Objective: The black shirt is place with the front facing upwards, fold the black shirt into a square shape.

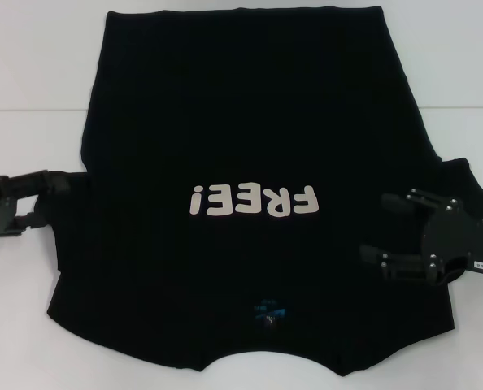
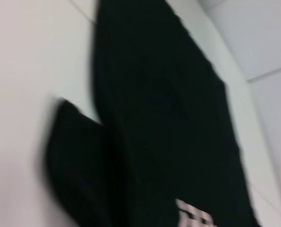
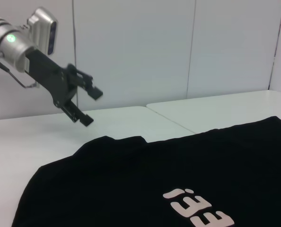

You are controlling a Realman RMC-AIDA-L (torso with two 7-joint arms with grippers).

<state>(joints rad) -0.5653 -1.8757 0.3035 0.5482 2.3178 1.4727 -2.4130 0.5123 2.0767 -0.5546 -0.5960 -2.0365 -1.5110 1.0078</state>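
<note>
The black shirt (image 1: pixel 241 122) lies flat on the white table (image 1: pixel 30 81), front up, with its collar toward me. Its white "FREE!" lettering (image 1: pixel 254 200) reads upside down, and a small blue neck label (image 1: pixel 270 311) shows at the collar. My left gripper (image 1: pixel 42 199) is open at the shirt's left sleeve. The right wrist view shows the left gripper (image 3: pixel 92 108) hovering above the table just beyond that sleeve, holding nothing. My right gripper (image 1: pixel 376 226) is open over the shirt's right side, near the right sleeve (image 1: pixel 465 183). The left wrist view shows the shirt (image 2: pixel 169 118) from close by.
The white table (image 3: pixel 36 142) extends on both sides of the shirt (image 3: pixel 178 165). A seam between tabletops (image 1: pixel 14 108) runs across the far part. A pale panelled wall (image 3: pixel 178 47) stands behind the table.
</note>
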